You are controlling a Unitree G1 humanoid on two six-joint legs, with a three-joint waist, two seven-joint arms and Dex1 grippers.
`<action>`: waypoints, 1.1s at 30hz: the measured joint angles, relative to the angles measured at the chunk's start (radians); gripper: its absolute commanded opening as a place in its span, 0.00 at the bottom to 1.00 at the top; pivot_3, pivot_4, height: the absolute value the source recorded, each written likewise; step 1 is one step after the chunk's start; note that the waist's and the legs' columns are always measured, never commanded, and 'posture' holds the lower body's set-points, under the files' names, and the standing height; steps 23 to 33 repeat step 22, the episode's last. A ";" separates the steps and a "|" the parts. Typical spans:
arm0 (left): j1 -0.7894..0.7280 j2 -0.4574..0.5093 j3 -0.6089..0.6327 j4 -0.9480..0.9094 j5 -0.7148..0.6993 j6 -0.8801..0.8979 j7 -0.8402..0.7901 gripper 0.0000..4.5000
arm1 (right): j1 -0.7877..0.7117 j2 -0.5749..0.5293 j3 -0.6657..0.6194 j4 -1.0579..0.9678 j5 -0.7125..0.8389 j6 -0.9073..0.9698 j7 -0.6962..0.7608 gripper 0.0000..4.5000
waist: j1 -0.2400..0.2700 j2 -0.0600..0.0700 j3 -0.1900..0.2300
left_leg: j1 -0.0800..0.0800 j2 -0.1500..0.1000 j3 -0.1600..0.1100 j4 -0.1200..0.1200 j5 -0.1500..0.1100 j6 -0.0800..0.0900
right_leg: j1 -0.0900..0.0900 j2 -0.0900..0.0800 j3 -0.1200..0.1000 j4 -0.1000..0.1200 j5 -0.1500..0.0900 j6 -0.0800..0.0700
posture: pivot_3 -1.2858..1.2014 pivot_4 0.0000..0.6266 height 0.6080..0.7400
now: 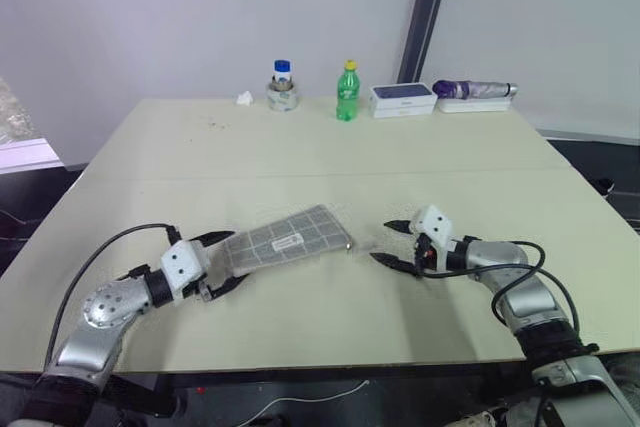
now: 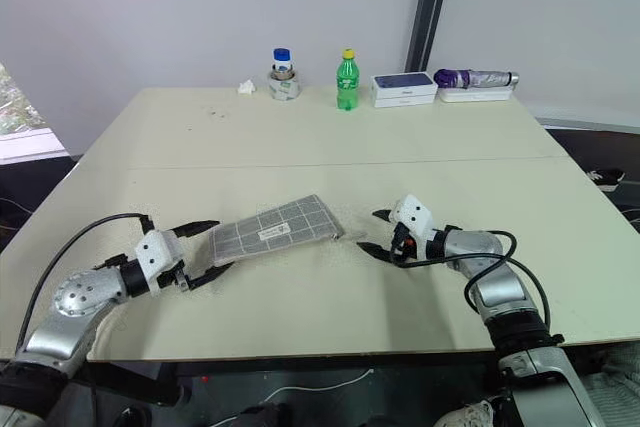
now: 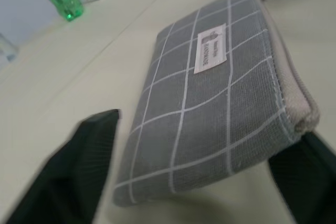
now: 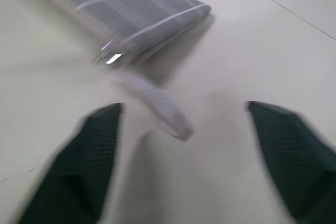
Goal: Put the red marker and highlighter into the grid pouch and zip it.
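In the head views' lower left, the left gripper is holding its fingers wide around the near end of the grid pouch. One black finger is lying on either side of that end, and the two are holding it between them. The pouch is held tilted a little off the worktop in the lower middle of the frame, angled up toward the right, its white label facing up. It looks closed and a little plump. The red marker and the highlighter are probably inside already, though the fabric hides that.

At the pouch's right-hand end a pale zipper pull tab is trailing onto the worktop. Just to the right of it, the right gripper is also holding its fingers wide apart, gripping nothing, with the tab lying loose between and ahead of them.

By this look, the zipping step is finished or nearly so, and only the left hand is still holding the pouch. What remains is to check that the zipper is fully shut and, if so, set the pouch down and draw both arms clear without dragging it.
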 measured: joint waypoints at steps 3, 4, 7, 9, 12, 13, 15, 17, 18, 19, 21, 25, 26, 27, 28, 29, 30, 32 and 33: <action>0.117 0.016 0.095 -0.112 -0.102 0.130 -0.007 1.00 | 0.016 -0.052 -0.047 0.000 0.018 -0.003 0.041 0.99 | 0.001 0.001 0.000 | 0.000 0.000 0.000 0.000 0.000 0.000 | 0.000 0.000 0.000 0.000 0.000 0.000 | 0.52 0.24 1.00; 0.149 0.016 0.133 -0.131 -0.114 0.144 0.003 1.00 | 0.016 -0.059 -0.064 -0.001 0.032 -0.004 0.051 0.99 | 0.001 0.001 0.000 | 0.000 0.000 0.000 0.000 0.000 0.000 | 0.000 0.000 0.000 0.000 0.000 0.000 | 0.52 0.24 1.00; 0.223 0.011 0.262 -0.151 -0.129 0.167 0.048 1.00 | 0.031 -0.077 -0.111 -0.002 0.057 -0.017 0.068 0.99 | 0.003 0.000 0.000 | 0.002 0.000 0.000 0.000 0.000 0.000 | 0.002 0.000 0.000 -0.001 0.000 0.000 | 0.52 0.24 1.00; 0.257 0.003 0.339 -0.160 -0.139 0.213 0.092 1.00 | 0.047 -0.088 -0.141 -0.002 0.080 -0.023 0.085 0.99 | 0.005 0.000 0.000 | 0.002 0.000 0.000 0.000 0.000 0.001 | 0.002 -0.001 0.000 -0.001 0.000 0.000 | 0.52 0.24 1.00; 0.296 -0.005 0.411 -0.185 -0.144 0.275 0.149 1.00 | 0.055 -0.103 -0.183 0.004 0.112 -0.016 0.102 0.99 | 0.005 0.000 0.000 | 0.002 -0.001 0.000 0.000 -0.001 0.001 | 0.002 -0.001 0.000 -0.001 0.000 0.000 | 0.52 0.24 1.00; 0.316 -0.013 0.430 -0.202 -0.142 0.284 0.159 1.00 | 0.048 -0.115 -0.199 0.022 0.123 -0.010 0.105 0.99 | 0.004 0.000 0.000 | 0.002 -0.001 0.000 0.000 -0.001 0.001 | 0.002 -0.001 0.000 -0.001 0.000 0.000 | 0.52 0.24 1.00; 0.358 -0.027 0.453 -0.221 -0.137 0.285 0.157 1.00 | 0.027 -0.137 -0.223 0.076 0.123 -0.022 0.105 0.99 | 0.003 0.000 0.000 | 0.002 -0.001 0.001 0.000 -0.001 0.001 | 0.002 -0.001 0.000 -0.002 0.000 0.000 | 0.52 0.24 1.00; 0.385 -0.046 0.469 -0.225 -0.137 0.284 0.148 1.00 | -0.001 -0.143 -0.231 0.135 0.109 -0.055 0.098 0.99 | 0.002 0.000 0.000 | 0.002 0.000 0.001 0.000 -0.001 0.001 | 0.002 -0.001 0.000 -0.002 0.000 0.000 | 0.52 0.24 1.00; 0.389 -0.054 0.472 -0.224 -0.136 0.284 0.146 1.00 | -0.014 -0.142 -0.230 0.162 0.103 -0.071 0.096 0.99 | 0.001 0.000 0.000 | 0.002 0.000 0.001 0.000 -0.001 0.001 | 0.002 0.000 0.000 -0.002 0.000 0.000 | 0.52 0.24 1.00; 0.388 -0.058 0.473 -0.222 -0.132 0.283 0.145 1.00 | -0.026 -0.140 -0.228 0.180 0.096 -0.079 0.095 0.99 | 0.001 0.000 0.000 | 0.002 0.000 0.001 0.000 -0.001 0.001 | 0.002 0.000 0.000 -0.002 0.000 0.000 | 0.52 0.24 1.00; 0.382 -0.061 0.484 -0.204 -0.118 0.273 0.140 1.00 | -0.038 -0.129 -0.224 0.197 0.088 -0.094 0.096 0.99 | 0.002 0.000 0.000 | 0.002 0.000 0.001 0.000 -0.001 0.001 | 0.002 -0.001 0.000 -0.002 0.000 0.000 | 0.52 0.24 1.00; 0.382 -0.061 0.491 -0.196 -0.107 0.264 0.139 1.00 | -0.038 -0.128 -0.220 0.198 0.087 -0.099 0.099 0.99 | 0.002 0.000 0.000 | 0.002 0.000 0.001 0.000 -0.001 0.001 | 0.002 -0.001 0.000 -0.002 0.000 0.000 | 0.52 0.24 1.00; 0.382 -0.061 0.491 -0.196 -0.107 0.264 0.139 1.00 | -0.038 -0.128 -0.220 0.198 0.087 -0.099 0.099 0.99 | 0.002 0.000 0.000 | 0.002 0.000 0.001 0.000 -0.001 0.001 | 0.002 -0.001 0.000 -0.002 0.000 0.000 | 0.52 0.24 1.00; 0.382 -0.061 0.491 -0.196 -0.107 0.264 0.139 1.00 | -0.038 -0.128 -0.220 0.198 0.087 -0.099 0.099 0.99 | 0.002 0.000 0.000 | 0.002 0.000 0.001 0.000 -0.001 0.001 | 0.002 -0.001 0.000 -0.002 0.000 0.000 | 0.52 0.24 1.00; 0.382 -0.061 0.491 -0.196 -0.107 0.264 0.139 1.00 | -0.038 -0.128 -0.220 0.198 0.087 -0.099 0.099 0.99 | 0.002 0.000 0.000 | 0.002 0.000 0.001 0.000 -0.001 0.001 | 0.002 -0.001 0.000 -0.002 0.000 0.000 | 0.52 0.24 1.00; 0.382 -0.061 0.491 -0.196 -0.107 0.264 0.139 1.00 | -0.038 -0.128 -0.220 0.198 0.087 -0.099 0.099 0.99 | 0.002 0.000 0.000 | 0.002 0.000 0.001 0.000 -0.001 0.001 | 0.002 -0.001 0.000 -0.002 0.000 0.000 | 0.52 0.24 1.00; 0.382 -0.061 0.491 -0.196 -0.107 0.264 0.139 1.00 | -0.038 -0.128 -0.220 0.198 0.087 -0.099 0.099 0.99 | 0.002 0.000 0.000 | 0.002 0.000 0.001 0.000 -0.001 0.001 | 0.002 -0.001 0.000 -0.002 0.000 0.000 | 0.52 0.24 1.00; 0.382 -0.061 0.491 -0.196 -0.107 0.264 0.139 1.00 | -0.038 -0.128 -0.220 0.198 0.087 -0.099 0.099 0.99 | 0.002 0.000 0.000 | 0.002 0.000 0.001 0.000 -0.001 0.001 | 0.002 -0.001 0.000 -0.002 0.000 0.000 | 0.52 0.24 1.00; 0.382 -0.061 0.491 -0.196 -0.107 0.264 0.139 1.00 | -0.038 -0.128 -0.220 0.198 0.087 -0.099 0.099 0.99 | 0.002 0.000 0.000 | 0.002 0.000 0.001 0.000 -0.001 0.001 | 0.002 -0.001 0.000 -0.002 0.000 0.000 | 0.52 0.24 1.00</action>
